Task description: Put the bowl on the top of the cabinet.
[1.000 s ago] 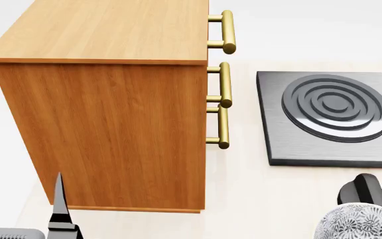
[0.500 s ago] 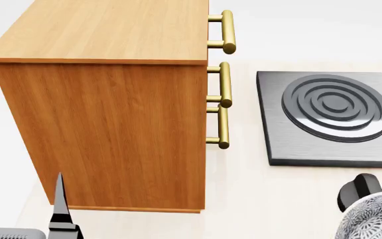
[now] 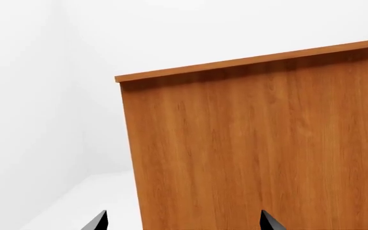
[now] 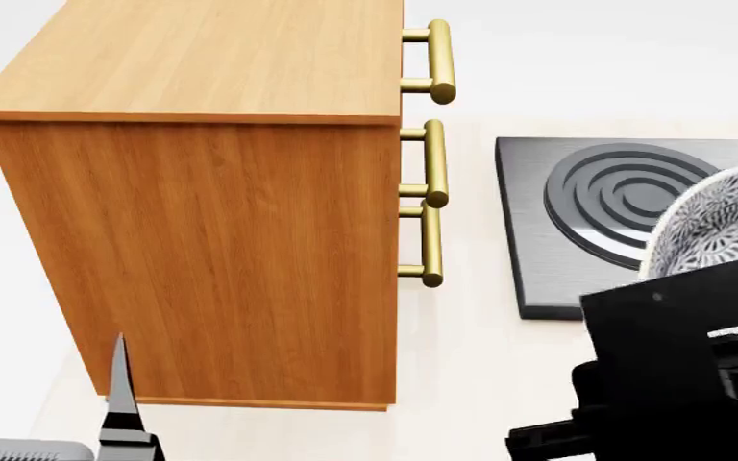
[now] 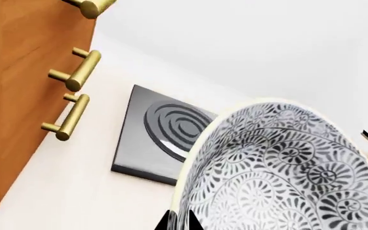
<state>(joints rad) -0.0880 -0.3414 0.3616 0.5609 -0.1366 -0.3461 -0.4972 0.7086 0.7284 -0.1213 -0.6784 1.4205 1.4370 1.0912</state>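
The bowl (image 4: 715, 226), white with a dense dark floral pattern, hangs tilted at the right edge of the head view, in front of the dark burner plate. My right gripper (image 5: 178, 221) is shut on the bowl's (image 5: 280, 167) pale rim, one finger inside and one outside. The right arm's black wrist (image 4: 676, 365) rises below the bowl. The orange-brown cabinet (image 4: 215, 58) stands to the left of the bowl, and its flat top is bare. My left gripper (image 3: 184, 225) is open and holds nothing, low beside the cabinet's side wall (image 3: 254, 143).
Three brass bar handles (image 4: 436, 163) stick out of the cabinet's front toward the bowl. A dark square burner plate (image 4: 575, 230) with raised rings lies on the pale counter right of the cabinet. The left gripper (image 4: 42, 384) shows at the bottom left corner.
The right arm has risen into the head view, carrying the bowl up from the bottom right corner to the level of the burner plate. The left gripper has barely moved.
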